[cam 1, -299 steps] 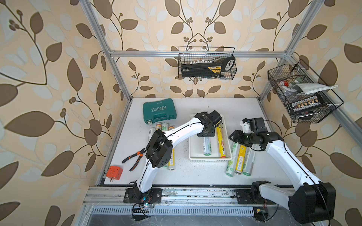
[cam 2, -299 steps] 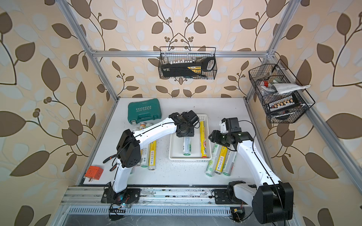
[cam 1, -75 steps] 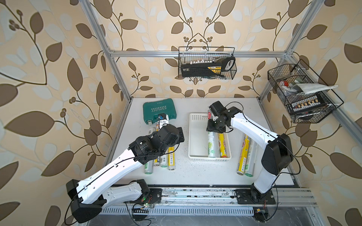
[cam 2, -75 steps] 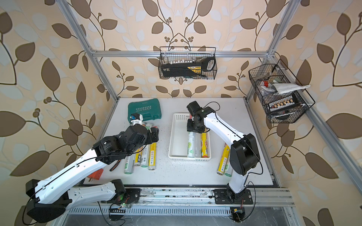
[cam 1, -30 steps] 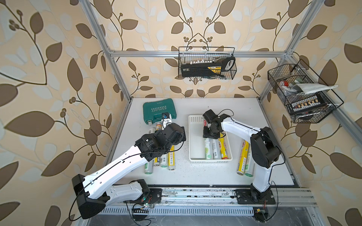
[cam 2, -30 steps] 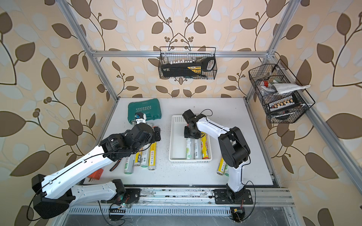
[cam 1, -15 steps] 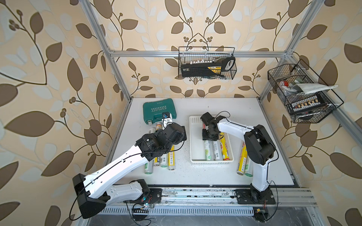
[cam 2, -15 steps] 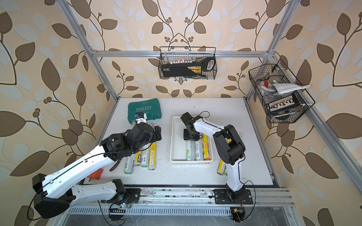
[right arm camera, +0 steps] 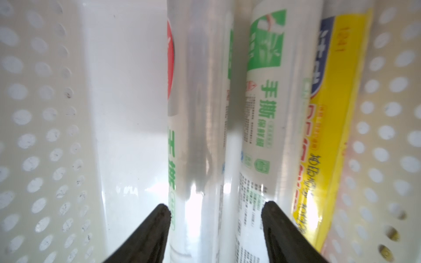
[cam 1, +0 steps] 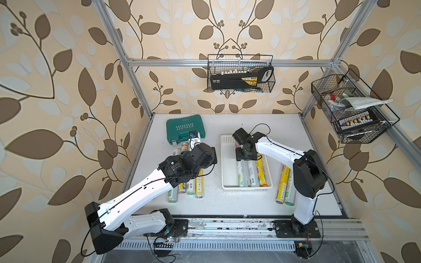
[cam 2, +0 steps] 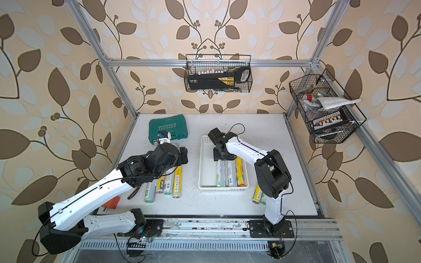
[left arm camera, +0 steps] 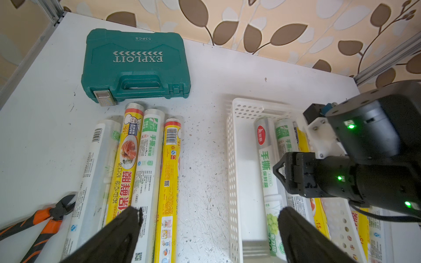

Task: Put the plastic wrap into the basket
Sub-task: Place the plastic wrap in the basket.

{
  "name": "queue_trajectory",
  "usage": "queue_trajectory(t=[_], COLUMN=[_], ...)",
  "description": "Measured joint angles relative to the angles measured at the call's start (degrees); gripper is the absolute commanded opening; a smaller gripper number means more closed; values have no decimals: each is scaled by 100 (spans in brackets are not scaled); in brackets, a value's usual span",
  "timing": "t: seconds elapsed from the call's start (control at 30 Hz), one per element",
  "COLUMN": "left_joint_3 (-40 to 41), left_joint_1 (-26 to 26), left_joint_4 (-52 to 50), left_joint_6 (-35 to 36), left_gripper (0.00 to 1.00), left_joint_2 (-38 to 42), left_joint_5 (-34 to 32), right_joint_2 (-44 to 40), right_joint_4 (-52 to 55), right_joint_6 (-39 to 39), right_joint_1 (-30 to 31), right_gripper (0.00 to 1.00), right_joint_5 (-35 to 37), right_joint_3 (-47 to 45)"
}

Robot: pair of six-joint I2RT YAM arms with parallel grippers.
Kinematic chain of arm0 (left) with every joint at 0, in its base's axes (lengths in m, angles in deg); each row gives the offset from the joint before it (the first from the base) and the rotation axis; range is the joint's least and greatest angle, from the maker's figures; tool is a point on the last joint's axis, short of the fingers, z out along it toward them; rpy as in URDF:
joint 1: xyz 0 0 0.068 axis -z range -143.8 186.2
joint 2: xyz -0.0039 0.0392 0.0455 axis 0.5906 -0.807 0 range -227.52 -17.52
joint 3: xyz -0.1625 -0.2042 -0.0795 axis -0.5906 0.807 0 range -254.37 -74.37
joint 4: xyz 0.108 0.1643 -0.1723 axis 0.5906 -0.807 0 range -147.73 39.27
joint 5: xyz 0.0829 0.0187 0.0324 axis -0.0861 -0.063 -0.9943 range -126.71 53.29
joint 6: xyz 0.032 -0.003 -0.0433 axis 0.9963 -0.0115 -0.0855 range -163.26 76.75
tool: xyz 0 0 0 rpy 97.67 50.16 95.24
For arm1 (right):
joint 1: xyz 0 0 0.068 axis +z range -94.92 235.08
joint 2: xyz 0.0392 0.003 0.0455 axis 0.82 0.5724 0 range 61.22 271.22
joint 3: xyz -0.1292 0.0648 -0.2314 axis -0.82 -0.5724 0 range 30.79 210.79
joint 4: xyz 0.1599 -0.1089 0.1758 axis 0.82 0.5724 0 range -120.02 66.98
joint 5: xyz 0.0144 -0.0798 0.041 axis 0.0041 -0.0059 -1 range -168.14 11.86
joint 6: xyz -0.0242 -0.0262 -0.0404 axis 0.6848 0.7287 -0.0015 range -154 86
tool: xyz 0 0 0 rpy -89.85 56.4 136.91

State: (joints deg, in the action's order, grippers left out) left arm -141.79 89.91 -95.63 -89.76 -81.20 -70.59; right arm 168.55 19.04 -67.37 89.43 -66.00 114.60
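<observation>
On the white table [cam 1: 227, 205] we find the plastic wrap [cam 2: 230, 173] in three lots. Three rolls lie lengthwise, side by side, in the basket [cam 1: 247, 187]. Four rolls [left arm camera: 145, 159] lie touching one another on the left arm's side of it, just before the green tool case [left arm camera: 136, 61], and two rolls [cam 1: 283, 182] lie just beside its other long wall. The right gripper [right arm camera: 214, 210] sits low inside the basket over the silver roll [right arm camera: 200, 113]. Its jaws are parted wider than that roll, with one tip at its outer side and the other over the green-labelled roll [right arm camera: 264, 109] next to it, so we judge that it pinches nothing. The left gripper [left arm camera: 209, 225] hangs above the four rolls with its jaws spread wide and empty. We judge that six rolls are not yet in the basket. They look light and stiff, wound on a core, so a firm squeeze should not crush them. The film looks glossy and slick, though, and a round body will roll away if nudged. We would take the outermost yellow roll [left arm camera: 168, 170] across its middle, jaws crosswise to its length, so that it hangs level. A hold near one end would likely let it tip and catch the basket's rim. Orange-handled cutters [left arm camera: 43, 220] lie at the group's other edge, clear of that pick.
</observation>
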Motion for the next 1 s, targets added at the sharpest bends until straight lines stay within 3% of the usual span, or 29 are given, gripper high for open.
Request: queue_trajectory(t=[0.57,0.9,1.0], left_joint_3=[249,942,1106], left_joint_1=[-66,-774,-966], left_joint_4=[-72,13,103], left_joint_6=[-4,-2,-13], left_gripper=[99,99,92], left_joint_2=[-50,-232,-422], left_joint_5=[94,553,789], right_joint_2=[-1261,-2330,-2441], right_joint_4=[-13,-743,-994], right_joint_6=[286,417,428], right_joint_1=[-142,-894,-1320], right_gripper=[66,66,66], right_joint_5=[9,-944,-1429], right_joint_3=[-922,-1829,-2138])
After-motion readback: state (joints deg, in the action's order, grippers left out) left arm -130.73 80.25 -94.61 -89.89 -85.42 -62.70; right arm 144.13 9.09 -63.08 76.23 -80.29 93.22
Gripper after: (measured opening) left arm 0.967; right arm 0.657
